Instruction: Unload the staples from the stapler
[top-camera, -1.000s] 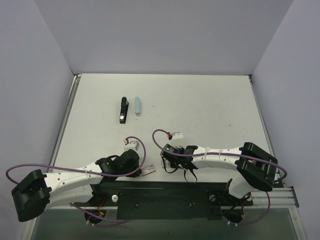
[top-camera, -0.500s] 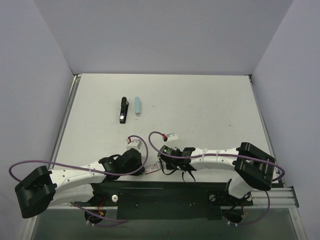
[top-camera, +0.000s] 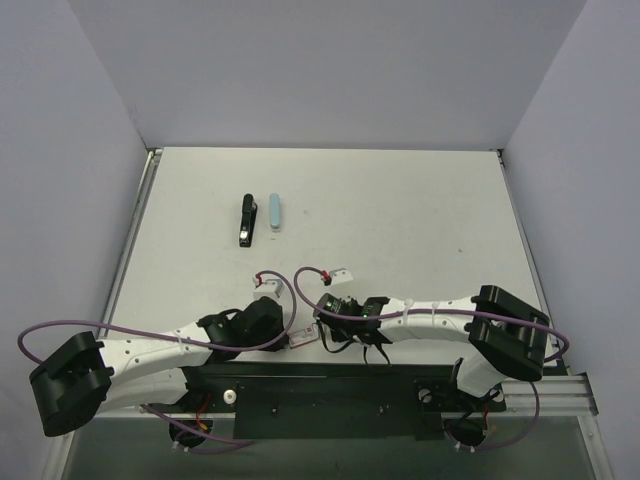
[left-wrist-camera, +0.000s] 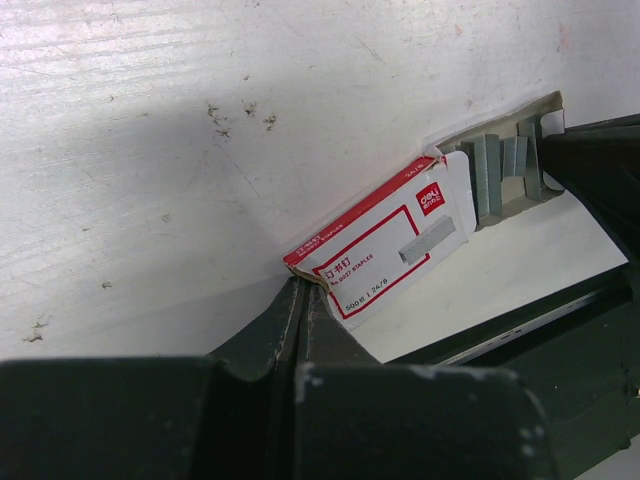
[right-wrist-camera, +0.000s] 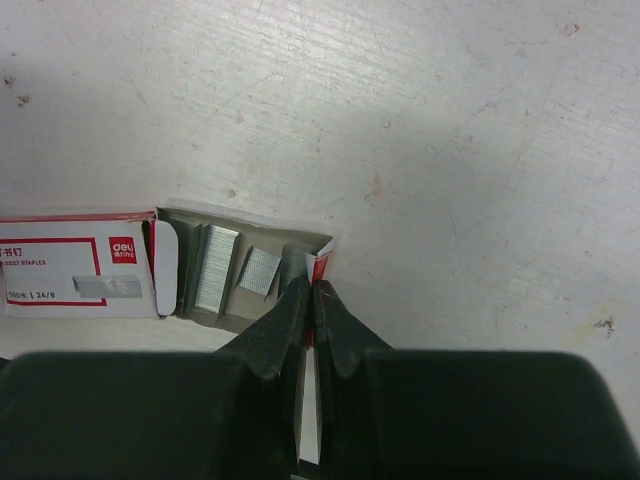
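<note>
The table (top-camera: 400, 220) has a white top, and up close it looks scuffed and flecked with small dark marks. On its left half, toward the far side, lies a black stapler (top-camera: 245, 220), pointing away from the near edge. A pale blue bar (top-camera: 275, 212) lies parallel just beside it on the right, not touching. Well apart from both, by the near edge, a red-and-white staple box (left-wrist-camera: 385, 255) lies flat. Its inner tray (right-wrist-camera: 240, 272) is slid out, showing grey staples (right-wrist-camera: 215, 268).
</note>
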